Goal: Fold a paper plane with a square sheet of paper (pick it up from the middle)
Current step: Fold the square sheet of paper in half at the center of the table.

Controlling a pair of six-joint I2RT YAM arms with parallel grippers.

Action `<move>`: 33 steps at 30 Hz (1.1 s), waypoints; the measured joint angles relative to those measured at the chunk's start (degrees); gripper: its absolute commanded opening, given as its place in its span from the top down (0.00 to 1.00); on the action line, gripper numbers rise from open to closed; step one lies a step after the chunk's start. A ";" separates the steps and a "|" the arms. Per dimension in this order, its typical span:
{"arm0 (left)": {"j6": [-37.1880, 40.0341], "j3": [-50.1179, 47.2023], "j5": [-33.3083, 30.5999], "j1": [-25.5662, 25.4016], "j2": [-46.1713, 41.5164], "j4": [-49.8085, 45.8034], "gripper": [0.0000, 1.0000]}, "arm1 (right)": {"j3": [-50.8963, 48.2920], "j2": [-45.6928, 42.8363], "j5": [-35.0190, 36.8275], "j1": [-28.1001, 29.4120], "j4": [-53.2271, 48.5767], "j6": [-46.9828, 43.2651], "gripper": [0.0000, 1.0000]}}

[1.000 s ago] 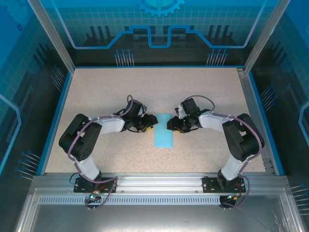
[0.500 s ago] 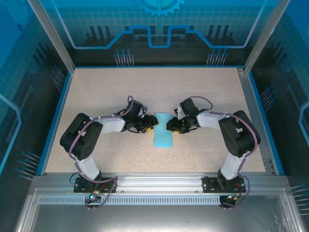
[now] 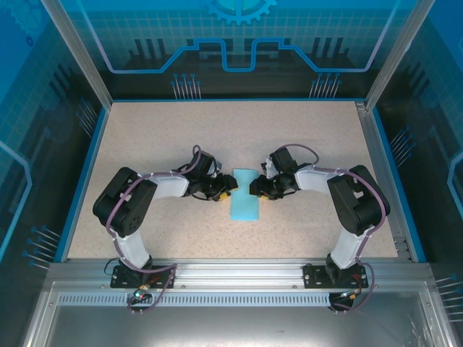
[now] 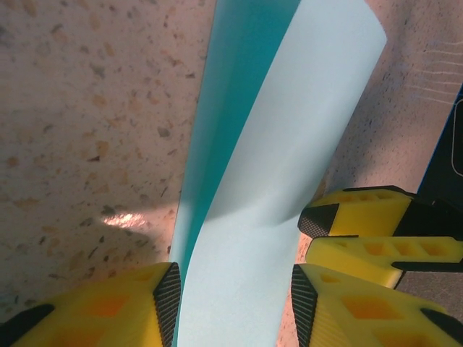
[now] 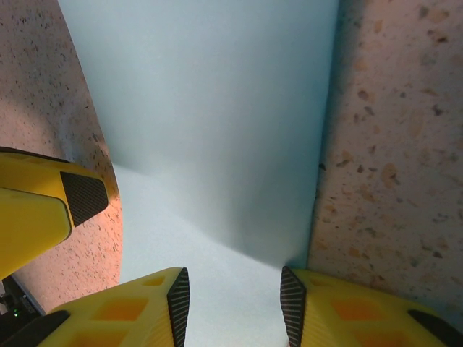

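Note:
The square sheet of paper (image 3: 244, 199) lies at the table's middle as a narrow light-blue strip, doubled over. Its pale upper layer (image 4: 289, 144) bows up off a darker teal lower layer (image 4: 217, 108). My left gripper (image 3: 227, 194) is low at the strip's left edge, my right gripper (image 3: 255, 189) at its right edge, tip to tip across it. In the left wrist view the left gripper (image 4: 235, 303) stands open with the paper running between its pads. The right gripper (image 5: 235, 307) is open too, fingertips down on the paper (image 5: 217, 108).
The speckled beige tabletop (image 3: 181, 137) has a blue rim and aluminium posts around it. The right gripper's yellow fingers (image 4: 369, 217) show close beside the left one's. A left finger (image 5: 43, 210) shows at the right wrist view's left edge.
The right arm's elbow has shifted slightly left and the left arm's slightly right. The grippers and the paper have barely moved.

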 measured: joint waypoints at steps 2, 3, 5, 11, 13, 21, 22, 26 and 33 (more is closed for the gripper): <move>-0.70 -0.76 0.00 -0.33 -1.25 -0.52 0.51 | 0.00 0.07 0.00 -0.02 0.00 0.00 0.59; -1.36 -1.51 0.00 -0.70 -2.45 -0.83 0.50 | 0.00 0.09 -0.02 -0.11 0.00 0.00 0.59; -2.10 -2.86 0.02 -1.53 -4.63 -1.46 0.50 | 0.00 0.09 0.00 -0.11 -0.02 0.00 0.59; -4.94 -5.68 0.04 -4.28 -6.86 -1.46 0.50 | 0.00 0.09 0.00 -0.11 -0.04 -0.02 0.59; -5.92 -6.60 0.04 -4.87 -6.86 -1.36 0.51 | 0.00 0.09 -0.02 -0.17 -0.04 -0.02 0.59; -8.26 -7.74 0.04 -5.51 -6.45 1.01 0.53 | 0.00 0.09 -0.04 -0.20 -0.04 -0.02 0.59; -8.33 -7.74 0.07 -5.51 -6.45 1.20 0.53 | 0.00 0.09 -0.04 -0.20 -0.04 -0.04 0.59; -8.92 -7.72 0.09 -5.51 -5.66 2.54 0.55 | 0.00 0.09 -0.09 -0.20 -0.04 -0.02 0.59; -8.90 -6.36 0.15 -5.46 -3.48 2.82 0.55 | 0.00 0.09 -0.24 -0.20 -0.02 -0.02 0.59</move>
